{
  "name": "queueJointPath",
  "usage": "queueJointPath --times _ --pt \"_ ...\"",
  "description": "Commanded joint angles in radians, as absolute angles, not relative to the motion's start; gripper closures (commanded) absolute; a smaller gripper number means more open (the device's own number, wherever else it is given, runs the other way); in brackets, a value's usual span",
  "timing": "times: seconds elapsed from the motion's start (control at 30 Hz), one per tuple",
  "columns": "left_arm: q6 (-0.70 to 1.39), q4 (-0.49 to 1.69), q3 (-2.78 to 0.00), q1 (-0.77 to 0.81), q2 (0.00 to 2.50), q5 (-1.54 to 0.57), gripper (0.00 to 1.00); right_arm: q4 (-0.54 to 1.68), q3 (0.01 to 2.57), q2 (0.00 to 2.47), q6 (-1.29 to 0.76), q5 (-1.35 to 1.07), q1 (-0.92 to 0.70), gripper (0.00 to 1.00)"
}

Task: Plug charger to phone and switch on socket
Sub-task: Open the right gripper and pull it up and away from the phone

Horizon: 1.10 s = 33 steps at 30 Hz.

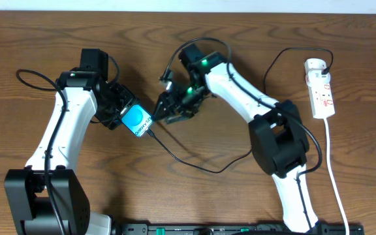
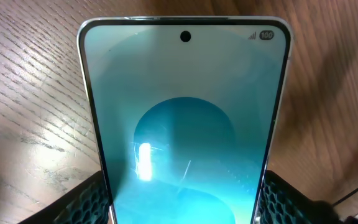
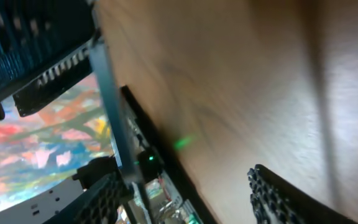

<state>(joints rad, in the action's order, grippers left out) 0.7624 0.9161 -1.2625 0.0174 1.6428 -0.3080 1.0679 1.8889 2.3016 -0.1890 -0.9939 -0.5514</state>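
Presumably, with the small flat cyan-screened smartphone (image 1: 136,121) clamped in the left jaws and the thin black charger cable (image 1: 188,163) meeting its lower edge, the parted right jaws are best drawn straight back without snagging it, before the narrow white power strip (image 1: 321,91) is switched

Overhead faces straight down; left wrist sits close on the shared phone (image 2: 185,124).
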Motion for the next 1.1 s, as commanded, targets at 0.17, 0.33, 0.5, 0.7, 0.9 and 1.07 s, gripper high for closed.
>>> queueJointPath --times 0.17,0.33,0.5,0.7,0.9,1.07 --pt "0.766 0.931 -1.276 0.023 1.634 -0.271 0.93 1.124 1.898 2.31 -0.131 -0.878 -0.43 0.26" --pt "0.766 0.931 -1.276 0.023 1.634 -0.268 0.93 1.215 1.929 2.307 -0.115 -0.747 -0.357 0.27" --pt "0.766 0.931 -1.276 0.023 1.634 -0.268 0.93 1.312 2.0 2.286 -0.12 -0.582 -0.305 0.28" --pt "0.766 0.931 -1.276 0.023 1.634 -0.268 0.93 1.362 2.077 2.246 -0.142 -0.496 -0.288 0.28" --pt "0.766 0.931 -1.275 0.023 1.634 -0.266 0.93 1.373 2.08 2.201 -0.198 -0.41 -0.29 0.28" --pt "0.767 0.938 -1.275 0.023 1.635 -0.221 0.93 1.398 2.08 2.165 -0.231 -0.331 -0.29 0.28"
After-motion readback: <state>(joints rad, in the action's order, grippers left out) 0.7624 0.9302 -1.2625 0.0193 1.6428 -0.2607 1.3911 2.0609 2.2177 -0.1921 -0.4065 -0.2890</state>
